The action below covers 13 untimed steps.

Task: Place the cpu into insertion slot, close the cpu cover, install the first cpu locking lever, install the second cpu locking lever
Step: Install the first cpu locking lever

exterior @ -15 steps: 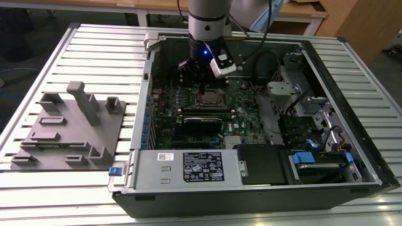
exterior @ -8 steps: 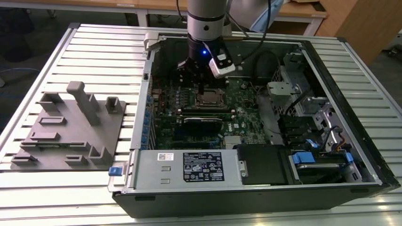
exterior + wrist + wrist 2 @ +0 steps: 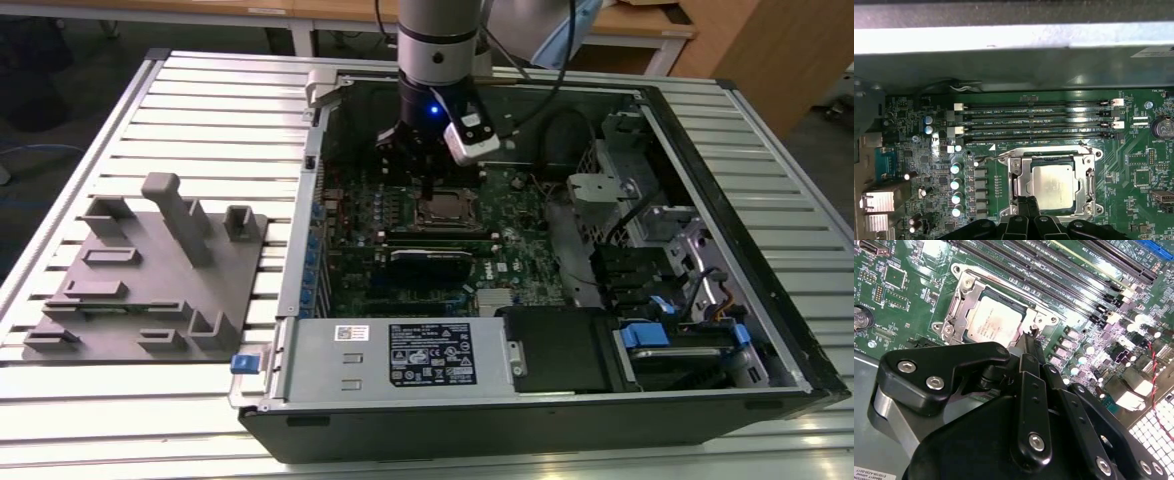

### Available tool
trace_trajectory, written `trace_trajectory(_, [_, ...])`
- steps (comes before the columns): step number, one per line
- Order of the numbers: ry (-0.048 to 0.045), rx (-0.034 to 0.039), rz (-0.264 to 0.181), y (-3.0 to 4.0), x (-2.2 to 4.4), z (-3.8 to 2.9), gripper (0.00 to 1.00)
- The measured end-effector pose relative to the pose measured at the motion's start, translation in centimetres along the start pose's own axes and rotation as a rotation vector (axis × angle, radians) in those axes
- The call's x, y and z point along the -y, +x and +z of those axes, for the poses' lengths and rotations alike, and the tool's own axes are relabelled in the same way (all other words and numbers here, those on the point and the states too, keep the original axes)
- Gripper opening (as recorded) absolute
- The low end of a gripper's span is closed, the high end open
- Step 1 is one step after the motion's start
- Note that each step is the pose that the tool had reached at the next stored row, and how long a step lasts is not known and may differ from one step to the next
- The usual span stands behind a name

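Your black two-finger gripper (image 3: 1028, 204) stood low over the green motherboard (image 3: 1134, 150), inside the open black-and-grey computer case (image 3: 534, 425) that lay on the slatted metal table (image 3: 747, 110). Its fingers (image 3: 1029, 365) were pressed together, with the tips right at the edge of the square, silvery-rimmed insertion slot (image 3: 1090, 156). You could not tell from these views whether they pinched anything thin there.

The small flat square cpu (image 3: 1054, 186), with its dull silvery-grey top, sat in that slot. The thin silvery cpu cover (image 3: 1018, 181) frame lay down around it, and the chip showed through its square window. The slot sat just beside the row of long black memory slots (image 3: 1039, 120).

In the exterior view, your grey arm (image 3: 441, 40) hung over the part of the board nearest the case's far wall. A grey moulded fixture plate (image 3: 147, 280) rested on the table by the case's side at the exterior view's left, well apart from the gripper
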<state>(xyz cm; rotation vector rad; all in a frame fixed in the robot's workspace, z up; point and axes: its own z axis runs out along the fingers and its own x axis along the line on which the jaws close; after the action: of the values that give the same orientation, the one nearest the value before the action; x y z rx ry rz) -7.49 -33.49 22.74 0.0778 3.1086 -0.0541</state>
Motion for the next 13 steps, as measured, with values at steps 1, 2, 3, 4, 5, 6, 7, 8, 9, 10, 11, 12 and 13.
trace_trajectory(1, [0.0001,-0.0001,0.000,0.06,0.01,-0.01,0.10])
trace_trajectory(2, [-0.0002,0.0000,0.000,0.17,0.02,-0.02,0.10])
trace_trajectory(3, [-0.0006,0.0002,0.000,0.33,0.02,-0.02,0.10])
trace_trajectory(4, [-0.0010,0.0005,0.000,0.53,0.03,-0.01,0.10])
trace_trajectory(5, [-0.0010,0.0005,0.000,0.73,0.04,-0.02,0.10])
trace_trajectory(6, [-0.0011,0.0008,0.000,0.96,0.05,-0.02,0.10])
trace_trajectory(7, [-0.0012,0.0011,0.000,1.21,0.06,-0.03,0.10])
trace_trajectory(8, [-0.0012,0.0013,0.000,1.48,0.08,-0.03,0.10])
trace_trajectory(9, [-0.0012,0.0015,0.000,1.73,0.09,-0.03,0.10])
trace_trajectory(10, [-0.0012,0.0017,0.000,1.99,0.10,-0.04,0.10])
trace_trajectory(11, [-0.0012,0.0019,0.000,2.25,0.11,-0.04,0.10])
trace_trajectory(12, [-0.0012,0.0020,0.000,2.50,0.13,-0.04,0.10])
trace_trajectory(13, [-0.0012,0.0021,0.000,2.70,0.14,-0.04,0.10])
